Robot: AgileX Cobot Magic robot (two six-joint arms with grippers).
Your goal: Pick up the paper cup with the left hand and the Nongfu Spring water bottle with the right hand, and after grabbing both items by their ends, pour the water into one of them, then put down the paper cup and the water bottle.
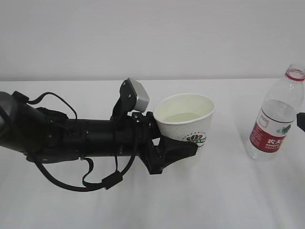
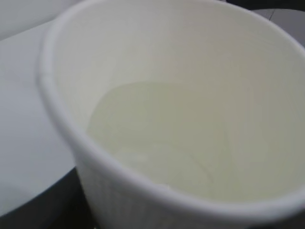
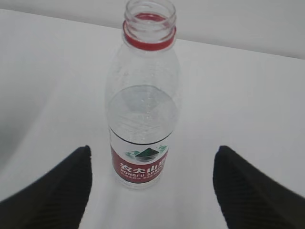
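White paper cup (image 1: pixel 187 123) held up off the table (image 1: pixel 143 200) with a pale pool of water (image 1: pixel 183 117) inside, left hand (image 1: pixel 164 148) clamped round its lower half. Nongfu Spring water bottle (image 1: pixel 276 114) stood off to the right, uncapped, right hand (image 3: pixel 152 191) spread wide and clear of it.

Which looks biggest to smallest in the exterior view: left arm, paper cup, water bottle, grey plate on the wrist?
1. left hand with its arm, by far the largest
2. Nongfu Spring water bottle, taller than the cup
3. paper cup, wider; its order against the bottle is unsure
4. grey plate, smallest
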